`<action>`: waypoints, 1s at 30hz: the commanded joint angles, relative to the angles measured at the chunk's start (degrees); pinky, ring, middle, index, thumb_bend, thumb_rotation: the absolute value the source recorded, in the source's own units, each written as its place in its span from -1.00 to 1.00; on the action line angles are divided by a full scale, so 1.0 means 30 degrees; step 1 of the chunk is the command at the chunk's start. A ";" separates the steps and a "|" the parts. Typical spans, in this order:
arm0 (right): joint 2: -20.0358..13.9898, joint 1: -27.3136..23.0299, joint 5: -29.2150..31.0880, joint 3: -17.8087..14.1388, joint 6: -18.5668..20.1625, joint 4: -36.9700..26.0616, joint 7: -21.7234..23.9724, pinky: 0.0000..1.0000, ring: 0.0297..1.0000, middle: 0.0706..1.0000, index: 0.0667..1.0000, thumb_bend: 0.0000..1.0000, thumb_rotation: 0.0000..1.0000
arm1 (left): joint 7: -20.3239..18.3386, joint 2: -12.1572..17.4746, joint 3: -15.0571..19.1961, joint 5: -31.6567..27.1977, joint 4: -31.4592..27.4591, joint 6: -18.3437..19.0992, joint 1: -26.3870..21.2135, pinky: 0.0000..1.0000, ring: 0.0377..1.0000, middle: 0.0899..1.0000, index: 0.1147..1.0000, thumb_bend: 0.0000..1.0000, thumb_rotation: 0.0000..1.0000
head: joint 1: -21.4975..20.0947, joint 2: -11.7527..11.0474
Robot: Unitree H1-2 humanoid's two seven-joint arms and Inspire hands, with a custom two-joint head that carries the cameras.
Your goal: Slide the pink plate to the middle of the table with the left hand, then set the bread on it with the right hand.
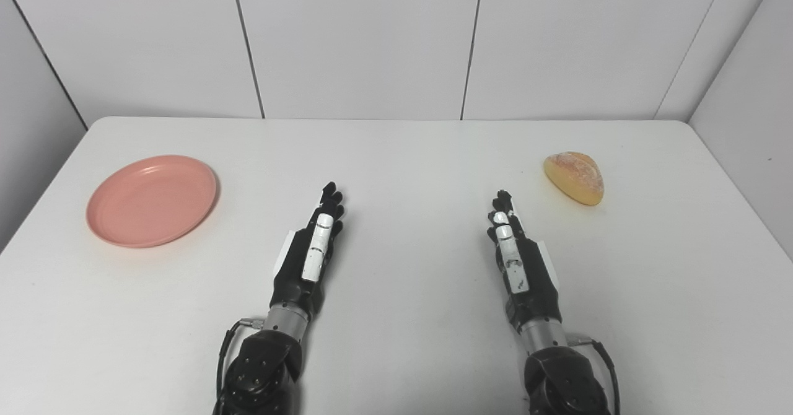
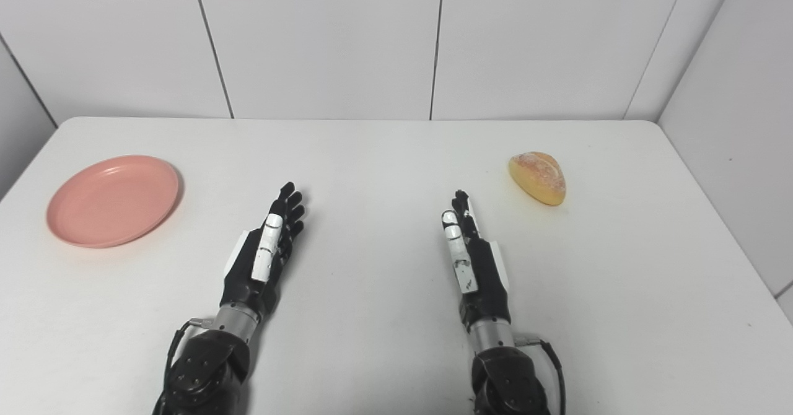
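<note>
The pink plate [image 1: 152, 199] lies flat on the left side of the white table [image 1: 409, 155] with nothing on it. A golden bread roll [image 1: 575, 176] rests on the table's right side. My left hand [image 1: 315, 244] is stretched out over the table's middle, open, fingers straight and pointing away, well right of the plate. Parallel to it, my right hand [image 1: 515, 251] is also open and holds nothing, a short way left of and nearer than the bread.
White wall panels [image 1: 365, 37] close the table's far edge, and side walls stand close on both the left and right. The tabletop between the two hands is bare.
</note>
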 commanded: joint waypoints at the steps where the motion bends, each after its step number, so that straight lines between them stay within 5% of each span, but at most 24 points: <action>1: -0.0004 -0.0562 0.0133 -0.0013 -0.0097 -0.0494 0.0242 1.00 1.00 1.00 1.00 0.41 0.88 | -0.0342 -0.0057 -0.0273 -0.0061 -0.0032 -0.0227 -0.0336 1.00 1.00 1.00 1.00 0.42 1.00 | -0.0011 -0.0028; 21: -0.0005 -0.0746 0.0291 -0.0223 -0.0432 -0.0376 0.0060 1.00 1.00 1.00 1.00 0.44 0.88 | -0.0378 -0.0187 -0.0203 -0.0591 -0.0064 -0.0690 -0.0375 1.00 1.00 1.00 1.00 0.42 1.00 | 0.0319 -0.0245; 30: -0.0989 -0.0175 0.1290 -0.0561 -0.0416 -0.0714 0.0913 1.00 1.00 1.00 1.00 0.33 0.92 | 0.0289 -0.0985 -0.0706 0.0331 0.0379 -0.1678 -0.0296 1.00 1.00 1.00 1.00 0.37 1.00 | 0.5042 -0.1458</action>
